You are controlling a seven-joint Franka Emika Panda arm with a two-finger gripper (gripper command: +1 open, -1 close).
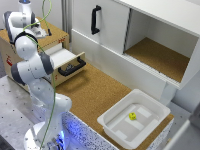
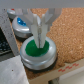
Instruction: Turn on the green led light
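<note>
Wrist view: pincer [image 2: 39, 34], white fingers [image 2: 35, 27] drawn together to a closed tip, gripping nothing. The tip rests on or just above the green led light [image 2: 36, 49], a round green dome in a silver ring; whether it touches cannot be told. Beside the green one, a blue button [image 2: 21, 24] of the same build, partly hidden by the fingers. Both sit on a cork surface [image 2: 67, 35]. A dark panel [image 2: 5, 47] lies at the edge of the frame, too blurred to identify.

Exterior view: robot arm [image 1: 32, 70], white with grey joints, standing at the exterior view's left and reaching back over a wooden box [image 1: 55, 37]. The arm hides the pincer and both buttons here. Open drawer [image 1: 67, 60] with a black handle, pulled out of the box. White cabinet [image 1: 150, 30] behind the counter, its door with a black handle slid aside over an open compartment with a cork floor. White tray [image 1: 117, 125] near the counter's front edge, holding a small yellow object [image 1: 132, 116].
</note>
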